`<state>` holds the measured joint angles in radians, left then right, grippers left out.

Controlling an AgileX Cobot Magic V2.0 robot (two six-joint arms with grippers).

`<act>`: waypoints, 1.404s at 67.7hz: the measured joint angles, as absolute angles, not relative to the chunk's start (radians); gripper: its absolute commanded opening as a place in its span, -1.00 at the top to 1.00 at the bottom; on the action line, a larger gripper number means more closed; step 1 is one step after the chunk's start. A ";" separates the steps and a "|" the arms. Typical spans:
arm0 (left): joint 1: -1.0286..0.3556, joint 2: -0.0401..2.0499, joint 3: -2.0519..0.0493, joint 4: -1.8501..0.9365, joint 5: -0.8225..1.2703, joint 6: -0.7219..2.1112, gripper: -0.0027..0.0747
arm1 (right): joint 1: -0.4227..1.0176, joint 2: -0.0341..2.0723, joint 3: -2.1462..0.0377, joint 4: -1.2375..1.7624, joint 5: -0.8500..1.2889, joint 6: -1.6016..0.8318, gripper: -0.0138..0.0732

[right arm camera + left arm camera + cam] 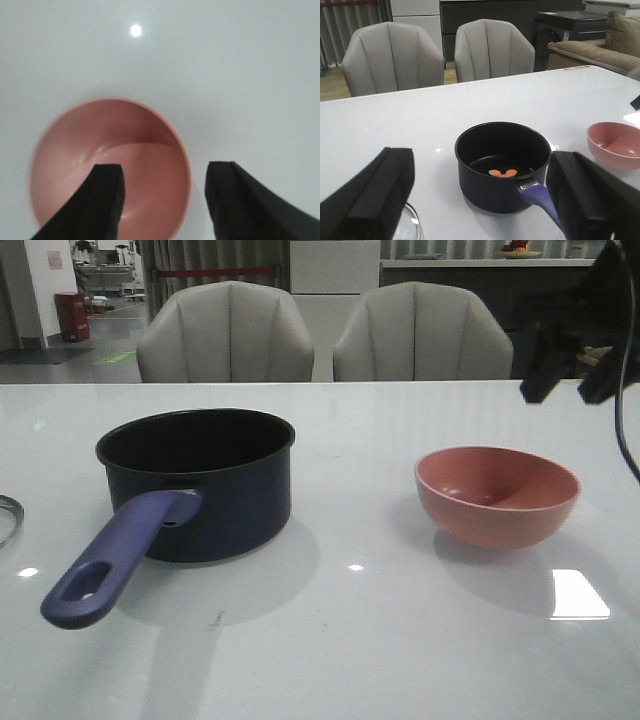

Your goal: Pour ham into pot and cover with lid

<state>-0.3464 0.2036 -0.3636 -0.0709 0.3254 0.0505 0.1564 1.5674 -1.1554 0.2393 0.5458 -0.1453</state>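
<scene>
White glossy desk (350, 660), two grey chairs (225, 332) behind it — an office-like room beyond.

Right gripper (162, 200): one, jaws apart, holding nothing, poised above the pink bowl (110, 170); raised at the desk's far right edge in the front view. Its place over the bowl suggests the bowl has just been set down, or is about to be taken up; which, I cannot tell.

Left gripper (480, 200): one, jaws wide apart, empty, looking across the pot (502, 167) from the handle side.

Bowl: one, upright on the desk, well apart from the pot, nothing visible inside.

Pot: one, upright, uncovered, long handle (115, 560) pointing toward the robot (reachable by the left arm).

Ham (502, 173): roughly three small orange pieces, touching, on the pot's floor — pouring looks done.

Lid (412, 225): one, only a rim arc visible, flat on the desk just beside the left gripper; likely the next thing to pick up.
</scene>
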 measured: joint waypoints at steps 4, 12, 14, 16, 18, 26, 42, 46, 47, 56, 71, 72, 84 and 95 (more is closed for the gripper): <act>-0.346 0.204 -0.364 -0.071 0.325 0.051 -0.57 | 0.177 1.495 -1.125 0.239 0.511 -0.150 -0.41; -0.346 0.204 -0.364 -0.071 0.317 0.051 -0.57 | 0.235 1.355 -1.050 0.239 0.443 -0.172 -0.41; -0.346 0.204 -0.364 -0.071 0.308 0.051 -0.57 | 0.250 1.314 -1.029 0.239 0.422 -0.173 -0.41; -0.346 0.204 -0.364 -0.071 0.290 0.051 -0.57 | 0.263 1.281 -1.002 0.239 0.405 -0.174 -0.41; -0.346 0.204 -0.364 -0.071 0.278 0.051 -0.57 | 0.275 1.257 -0.986 0.239 0.390 -0.174 -0.41; -0.346 0.204 -0.364 -0.071 0.235 0.051 -0.57 | 0.313 1.118 -0.887 0.239 0.335 -0.174 -0.41; -0.346 0.204 -0.364 -0.071 0.221 0.051 -0.57 | 0.327 0.862 -0.666 0.245 0.269 -0.174 -0.41; -0.346 0.204 -0.364 -0.071 0.221 0.051 -0.57 | 0.327 0.787 -0.612 0.247 0.258 -0.174 -0.41; -0.346 0.204 -0.364 -0.071 0.221 0.051 -0.57 | 0.327 0.756 -0.593 0.247 0.253 -0.174 -0.41; -0.346 0.204 -0.364 -0.071 0.221 0.051 -0.57 | 0.327 0.563 -0.480 0.247 0.242 -0.174 -0.41; -0.346 0.204 -0.364 -0.071 0.244 0.051 -0.57 | 0.327 0.255 -0.323 0.247 0.235 -0.174 -0.41; -0.346 0.204 -0.364 -0.071 0.249 0.051 -0.57 | 0.327 0.236 -0.311 0.247 0.233 -0.174 -0.41; -0.346 0.204 -0.364 -0.071 0.273 0.051 -0.57 | 0.327 0.172 -0.236 0.247 0.230 -0.174 -0.28; -0.346 0.204 -0.364 -0.071 0.275 0.051 -0.57 | 0.327 0.172 -0.212 0.247 0.230 -0.176 0.38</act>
<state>-0.3464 0.2036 -0.3636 -0.0709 0.2751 0.0505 0.3273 0.1722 -0.2123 0.2475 0.2297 -0.1756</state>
